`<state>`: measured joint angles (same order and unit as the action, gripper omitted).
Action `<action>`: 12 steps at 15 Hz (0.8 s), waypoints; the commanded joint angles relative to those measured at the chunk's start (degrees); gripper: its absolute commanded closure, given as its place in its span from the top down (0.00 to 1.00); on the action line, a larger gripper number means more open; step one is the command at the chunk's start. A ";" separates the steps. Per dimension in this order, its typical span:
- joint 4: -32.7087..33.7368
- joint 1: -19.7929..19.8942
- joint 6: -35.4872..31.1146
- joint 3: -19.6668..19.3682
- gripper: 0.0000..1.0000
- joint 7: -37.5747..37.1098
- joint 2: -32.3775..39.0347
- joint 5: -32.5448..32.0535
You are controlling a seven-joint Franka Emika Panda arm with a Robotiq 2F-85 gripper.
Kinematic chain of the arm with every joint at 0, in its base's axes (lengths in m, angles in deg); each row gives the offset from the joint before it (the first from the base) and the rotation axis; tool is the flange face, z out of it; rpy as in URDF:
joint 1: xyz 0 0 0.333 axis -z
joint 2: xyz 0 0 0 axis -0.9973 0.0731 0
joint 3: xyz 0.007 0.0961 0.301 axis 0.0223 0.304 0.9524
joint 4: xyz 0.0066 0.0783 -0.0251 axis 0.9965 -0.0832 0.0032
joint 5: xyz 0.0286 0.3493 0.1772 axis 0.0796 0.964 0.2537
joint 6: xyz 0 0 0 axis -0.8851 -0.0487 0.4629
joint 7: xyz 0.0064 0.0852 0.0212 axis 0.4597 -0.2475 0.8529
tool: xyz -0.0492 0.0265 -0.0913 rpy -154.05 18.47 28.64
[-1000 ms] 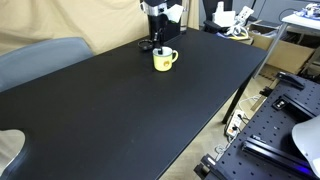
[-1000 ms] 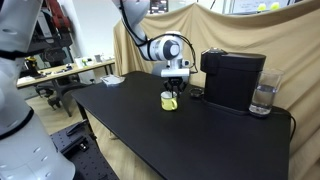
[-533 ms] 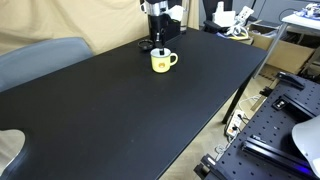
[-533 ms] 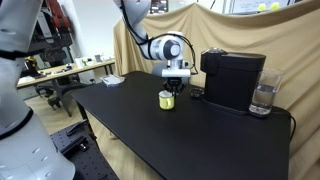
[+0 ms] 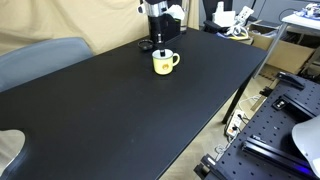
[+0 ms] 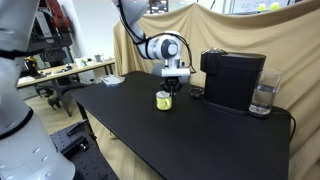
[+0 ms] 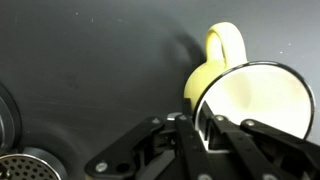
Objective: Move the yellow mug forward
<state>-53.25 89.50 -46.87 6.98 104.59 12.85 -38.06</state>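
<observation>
The yellow mug (image 5: 163, 63) stands upright on the black table (image 5: 120, 115) near its far end, with its handle sticking out sideways. It also shows in an exterior view (image 6: 163, 100). My gripper (image 5: 157, 47) comes down on it from above. In the wrist view the mug (image 7: 255, 100) fills the right side, cream inside, handle pointing up. My gripper (image 7: 197, 125) straddles the mug's rim wall, one finger inside and one outside, shut on it. The mug's base looks to be on or just above the table.
A black coffee machine (image 6: 232, 78) with a clear water tank (image 6: 262, 98) stands close behind the mug. A round metal drip grate (image 7: 22, 168) shows in the wrist view. A grey chair (image 5: 40, 60) is beside the table. The table edge (image 5: 230, 110) runs along one side.
The mug and gripper have shifted a little together, away from the coffee machine. The grip on the rim looks the same.
</observation>
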 commanded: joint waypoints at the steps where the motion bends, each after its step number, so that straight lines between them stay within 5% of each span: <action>1: -8.55 -1.97 -2.01 -0.61 0.03 -0.75 -7.01 -3.63; 12: -25.93 -3.20 -13.41 -0.28 0.03 -1.37 -16.28 -3.82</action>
<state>-75.23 85.85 -58.34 6.88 104.26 0.04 -42.18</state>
